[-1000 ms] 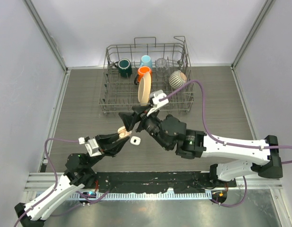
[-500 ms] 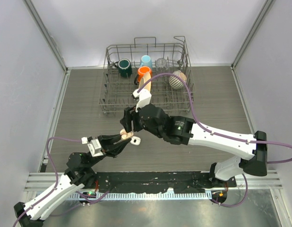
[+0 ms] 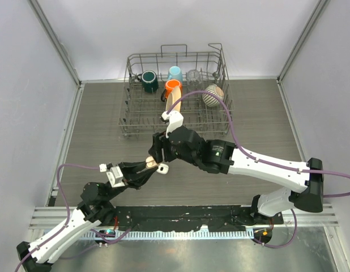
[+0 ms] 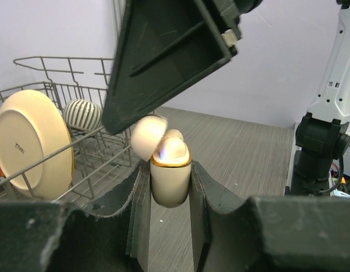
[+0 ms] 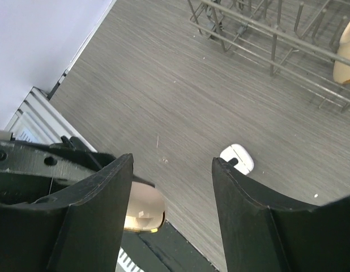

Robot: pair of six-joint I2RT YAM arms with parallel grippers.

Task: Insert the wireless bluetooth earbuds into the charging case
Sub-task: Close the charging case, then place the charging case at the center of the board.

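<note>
My left gripper [image 4: 170,190] is shut on a cream charging case [image 4: 170,184] with a gold rim. It holds the case upright above the table, with the lid [image 4: 148,136] flipped open to the left. A pale rounded earbud [image 4: 174,147] sits in the case's mouth. My right gripper [image 5: 172,164] hovers open just above the case with nothing between its fingers, and one finger [image 4: 163,56] fills the top of the left wrist view. From above, the two grippers meet at the case [image 3: 152,163].
A small white case [image 3: 162,168] lies on the table just right of the held case, also seen in the right wrist view as a white case [image 5: 237,158]. A wire dish rack [image 3: 129,122] at the back holds mugs, a plate [image 3: 173,107], a glass and a striped bowl.
My right arm has moved straight down, so its gripper now sits directly over the held case. Its jaws have narrowed a little. The left gripper and the case have barely moved.
</note>
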